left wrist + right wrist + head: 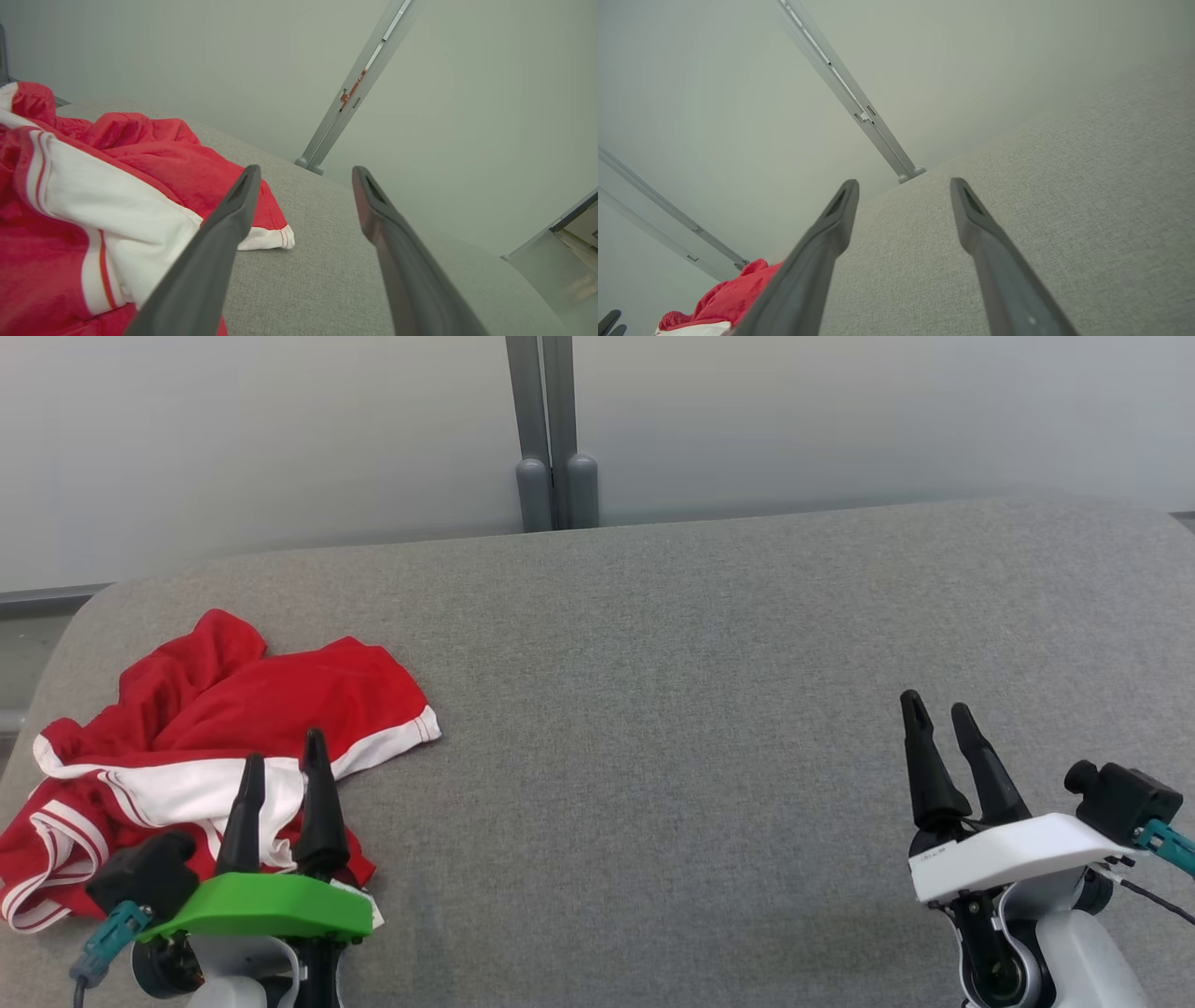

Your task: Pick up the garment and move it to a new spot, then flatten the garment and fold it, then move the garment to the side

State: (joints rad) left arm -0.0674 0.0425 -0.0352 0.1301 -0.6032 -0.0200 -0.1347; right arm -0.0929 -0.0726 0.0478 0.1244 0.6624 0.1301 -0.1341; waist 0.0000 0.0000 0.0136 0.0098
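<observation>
A crumpled red garment of thin shiny fabric with white panels and red-striped white trim [233, 709] lies bunched at the left end of the grey fabric-covered table [653, 709], near its rounded corner. One white-edged hem points toward the table's middle; folds of red are piled up behind it.

The left gripper [285, 749], on a green mount, sits low at the near left, with its two long dark fingers pointing away from the robot over the garment's near edge. In the left wrist view one finger overlaps the white panel [117, 210] and the other lies over bare table; whether either touches the cloth cannot be told. Its fingers stand apart, holding nothing.

The right gripper [935, 703], on a white mount, is well apart at the near right over bare table, fingers likewise spread and empty.
</observation>
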